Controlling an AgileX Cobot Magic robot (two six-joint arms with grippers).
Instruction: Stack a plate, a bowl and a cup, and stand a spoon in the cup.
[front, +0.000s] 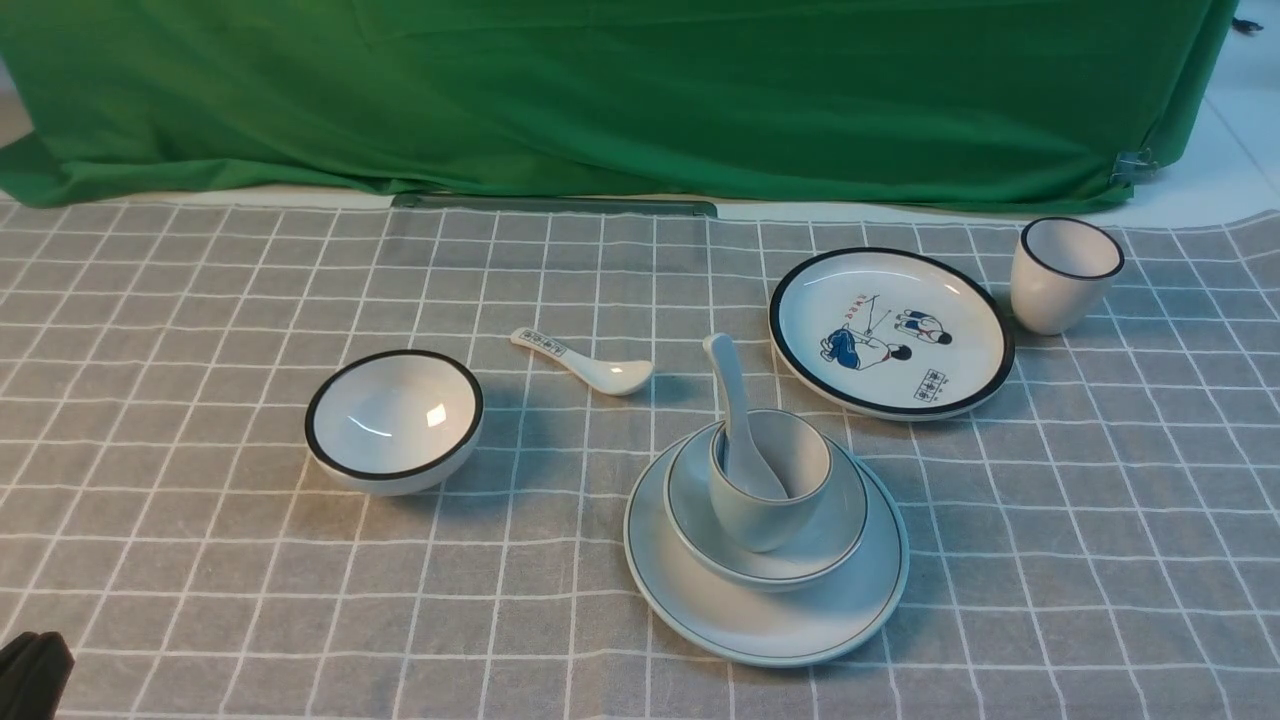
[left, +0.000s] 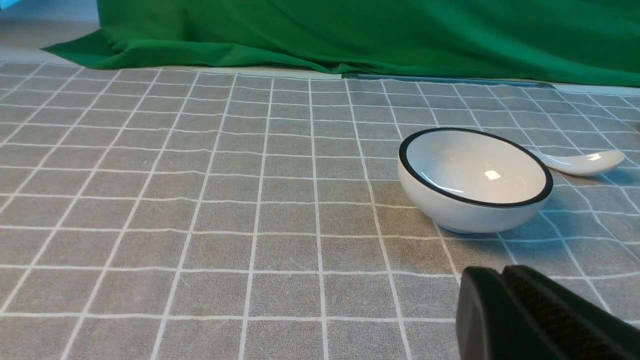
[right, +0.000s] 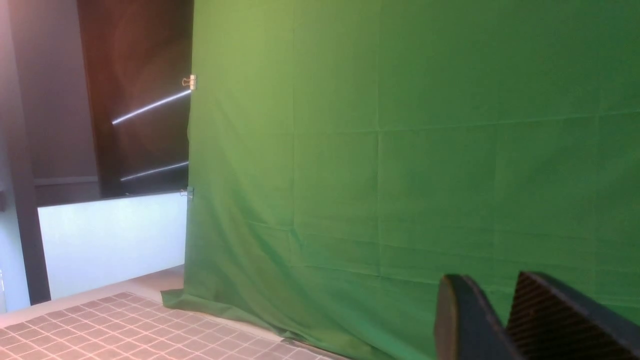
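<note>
Plate (front: 700, 600): on checked cloth (front: 200, 560), carrying bowl (front: 820, 545)
Cup (front: 765, 520): inside bowl
Spoon (front: 735, 410): standing in cup
Left gripper (left: 502, 275): fingers together, empty
Right gripper (right: 492, 300): fingers parted, empty

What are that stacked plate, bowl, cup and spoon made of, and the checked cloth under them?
The plate, bowl, cup and spoon look like glazed ceramic, perhaps melamine: smooth, pale, softly shiny. The tablecloth looks like matte woven fabric, lying in slight ripples.
</note>
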